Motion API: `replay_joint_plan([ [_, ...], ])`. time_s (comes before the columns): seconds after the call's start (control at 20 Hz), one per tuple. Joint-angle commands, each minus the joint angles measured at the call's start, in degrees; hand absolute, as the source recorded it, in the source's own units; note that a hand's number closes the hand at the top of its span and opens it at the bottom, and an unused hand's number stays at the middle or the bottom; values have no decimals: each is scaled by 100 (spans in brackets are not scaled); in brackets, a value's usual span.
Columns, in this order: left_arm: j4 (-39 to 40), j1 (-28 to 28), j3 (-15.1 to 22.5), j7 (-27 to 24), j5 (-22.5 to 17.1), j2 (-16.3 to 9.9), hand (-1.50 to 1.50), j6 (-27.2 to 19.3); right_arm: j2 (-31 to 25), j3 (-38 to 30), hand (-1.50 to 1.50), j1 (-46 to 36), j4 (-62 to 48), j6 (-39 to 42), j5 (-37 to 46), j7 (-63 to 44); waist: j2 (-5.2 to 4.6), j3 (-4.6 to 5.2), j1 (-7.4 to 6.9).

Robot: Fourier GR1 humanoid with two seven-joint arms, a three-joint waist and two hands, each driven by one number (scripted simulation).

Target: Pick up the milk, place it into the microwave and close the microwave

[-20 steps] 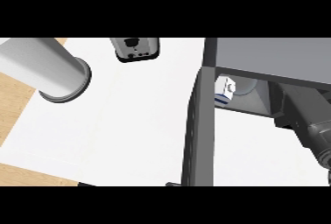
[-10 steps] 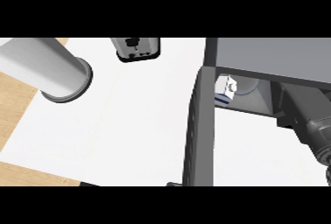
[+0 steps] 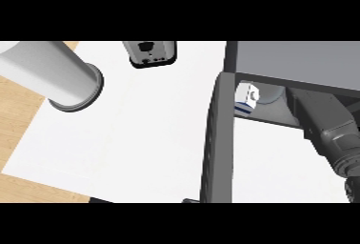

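Observation:
The milk carton [image 3: 245,98], white with a blue band, stands just inside the microwave [image 3: 295,62] at its left opening. The microwave door [image 3: 218,143] is swung open and shows edge-on, running down the middle of the view. My right forearm [image 3: 330,136] comes in from the lower right and reaches into the cavity, ending right beside the carton. The microwave's housing hides the right hand. A thick grey cylinder fills the upper left; no left hand shows.
A small dark appliance [image 3: 149,52] stands at the back of the white counter [image 3: 126,138]. A wooden surface [image 3: 17,114] borders the counter on the left. The open door splits the counter into two sides.
The right forearm has crept slightly left towards the milk carton. The door and the grey cylinder have not moved.

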State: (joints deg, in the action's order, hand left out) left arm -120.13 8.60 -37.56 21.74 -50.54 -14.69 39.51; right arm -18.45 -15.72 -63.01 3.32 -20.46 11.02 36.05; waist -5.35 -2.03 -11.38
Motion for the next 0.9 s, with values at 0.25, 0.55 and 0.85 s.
replay_joint_plan([
  [0.25, 185, -102, 195, 42, 256, 54, -150, 79, 498, 151, -150, -614, 141, -338, 113, -244, 94, 183, -68],
  [0.55, 370, -12, 298, 28, 300, 160, -150, 237, 376, -74, -150, -598, 255, -585, -132, -159, 176, 190, 152],
  [0.85, 261, 170, 448, 19, 444, 392, -150, 350, 401, -95, -150, -510, 185, -765, -148, -83, 227, 191, 289],
])
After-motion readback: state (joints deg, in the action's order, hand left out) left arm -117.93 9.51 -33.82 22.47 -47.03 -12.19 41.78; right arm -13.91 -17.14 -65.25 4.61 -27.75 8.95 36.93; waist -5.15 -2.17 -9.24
